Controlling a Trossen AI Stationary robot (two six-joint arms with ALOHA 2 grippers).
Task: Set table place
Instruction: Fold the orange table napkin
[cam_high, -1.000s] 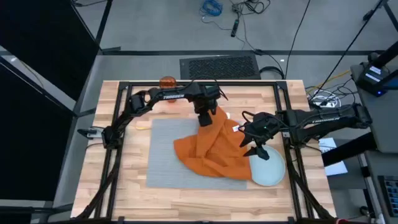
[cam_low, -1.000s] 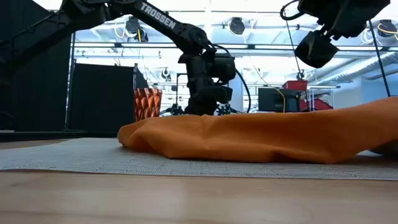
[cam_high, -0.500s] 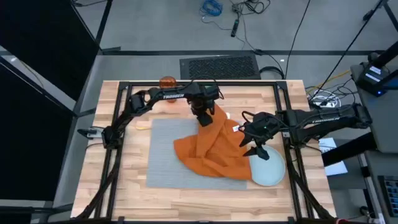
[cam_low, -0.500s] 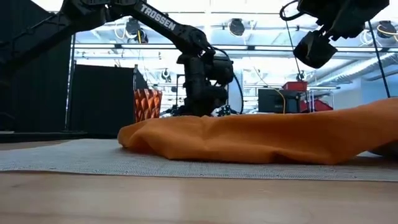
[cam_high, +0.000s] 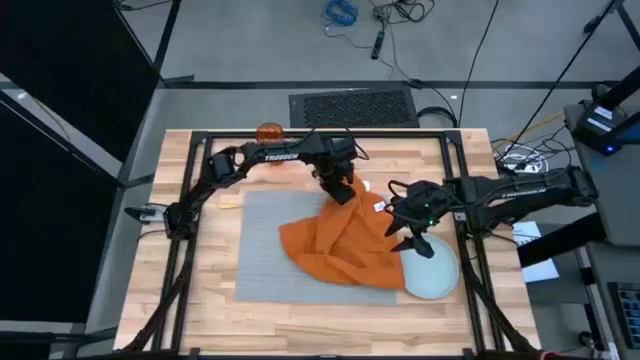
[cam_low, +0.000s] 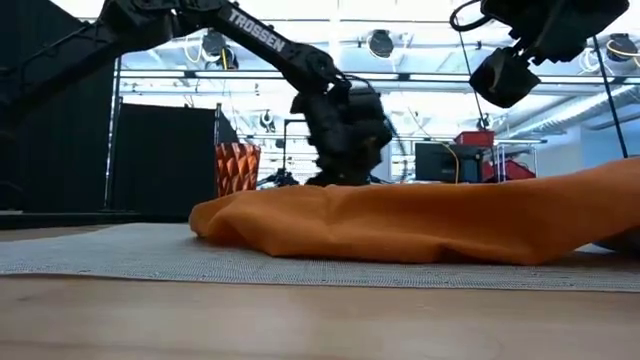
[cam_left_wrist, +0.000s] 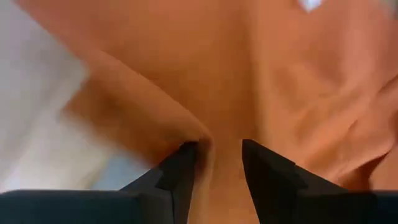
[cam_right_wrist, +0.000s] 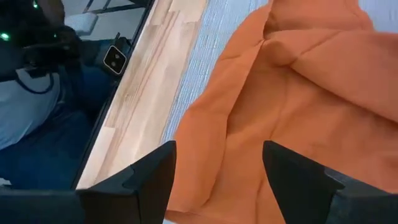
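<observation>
From above, the grey placemat sits mid-worktop with the orange napkin bunched over its right half and onto the plate; the left claw is down on the napkin's far corner, so it's the nearer arm for pulling the cloth off, while the right claw hangs spread over the near-right folds. Low view: "TROSSEN" reads on the left arm. Left wrist shows fingers apart at a napkin fold; right wrist shows its claw wide apart, holding nothing.
</observation>
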